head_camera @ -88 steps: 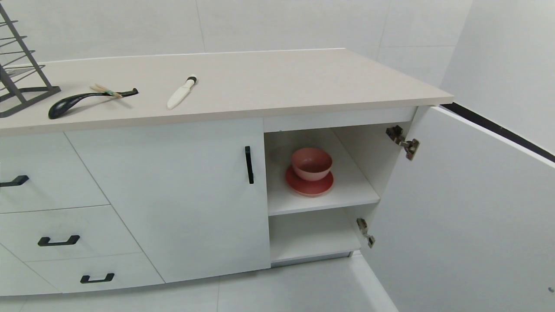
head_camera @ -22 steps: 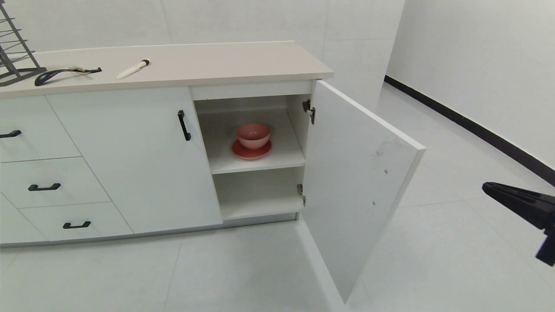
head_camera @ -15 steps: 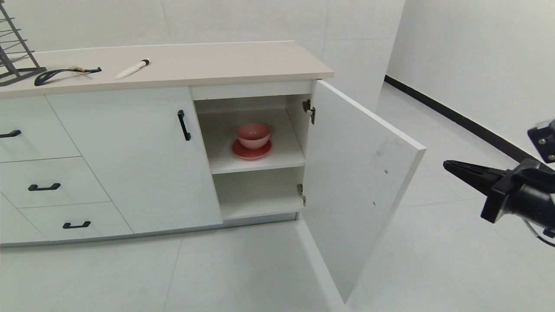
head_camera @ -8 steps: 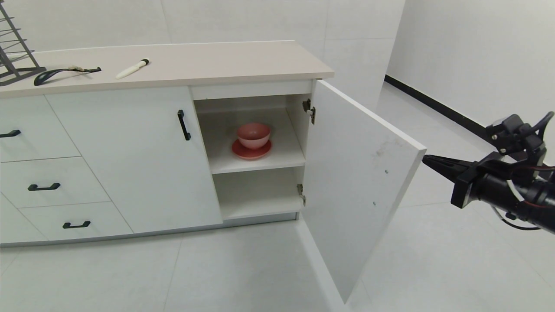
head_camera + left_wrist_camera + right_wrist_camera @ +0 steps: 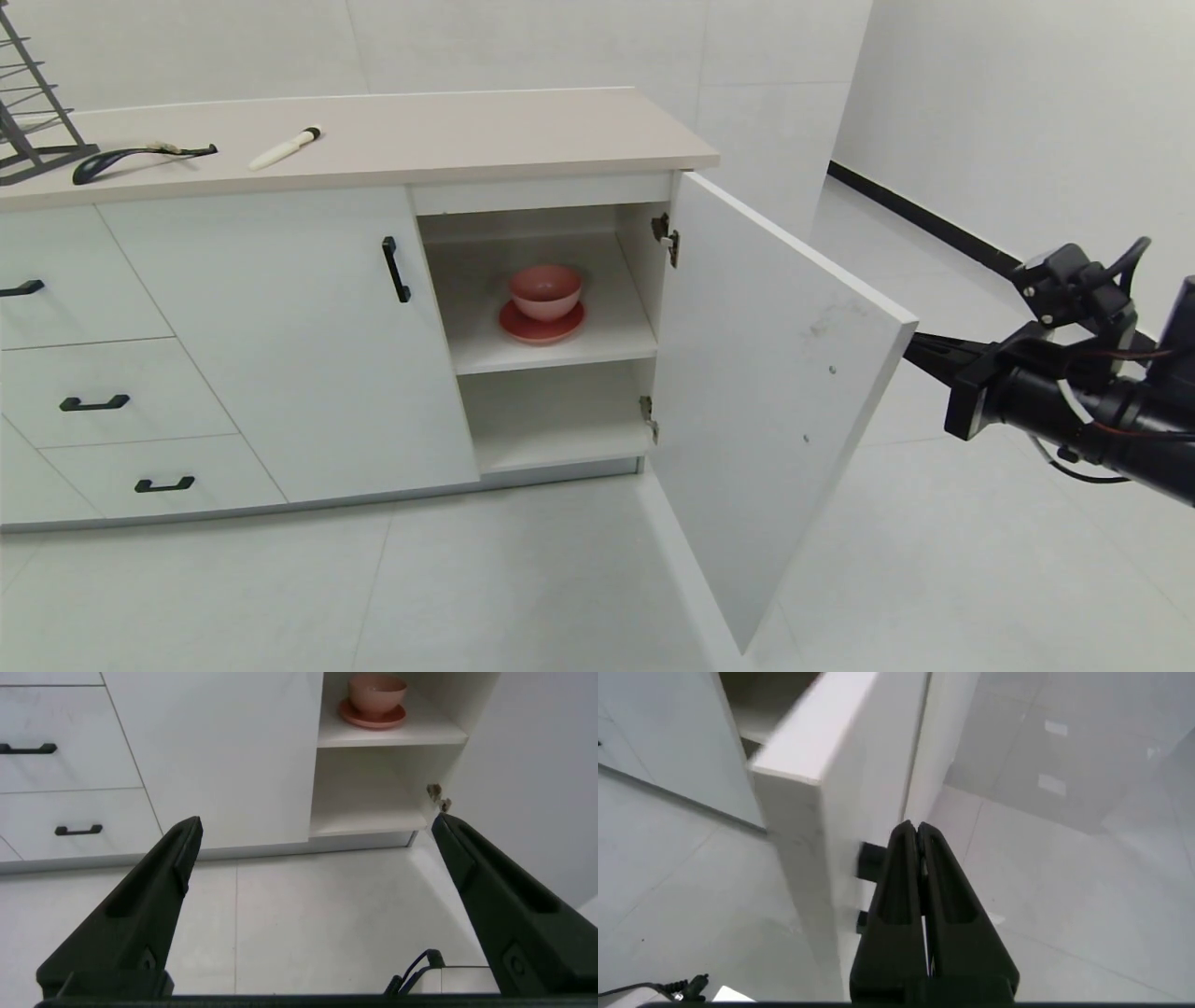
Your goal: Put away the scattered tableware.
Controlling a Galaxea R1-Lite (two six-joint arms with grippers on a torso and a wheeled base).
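On the upper shelf of the open cupboard, a pink bowl (image 5: 545, 289) (image 5: 377, 691) sits on a red plate (image 5: 541, 327) (image 5: 374, 717). A black ladle (image 5: 112, 161), chopsticks (image 5: 168, 147) and a white knife (image 5: 285, 149) lie on the counter at the far left. My right gripper (image 5: 920, 347) (image 5: 918, 835) is shut and holds nothing. Its tips are at the outer face of the open door (image 5: 766, 373) (image 5: 831, 756), beside the black handle (image 5: 868, 863). My left gripper (image 5: 318, 831) is open and empty, high over the floor, facing the cupboard.
A dark wire rack (image 5: 37, 103) stands at the counter's left end. Drawers with black handles (image 5: 93, 403) and a closed door (image 5: 280, 345) fill the cupboard front to the left. The lower shelf (image 5: 560, 439) is bare. Open floor (image 5: 934, 560) lies to the right.
The head camera first backed away from the cupboard. Then my right arm came in from the right edge and moved left until its shut tips reached the door's outer edge. The door has not moved.
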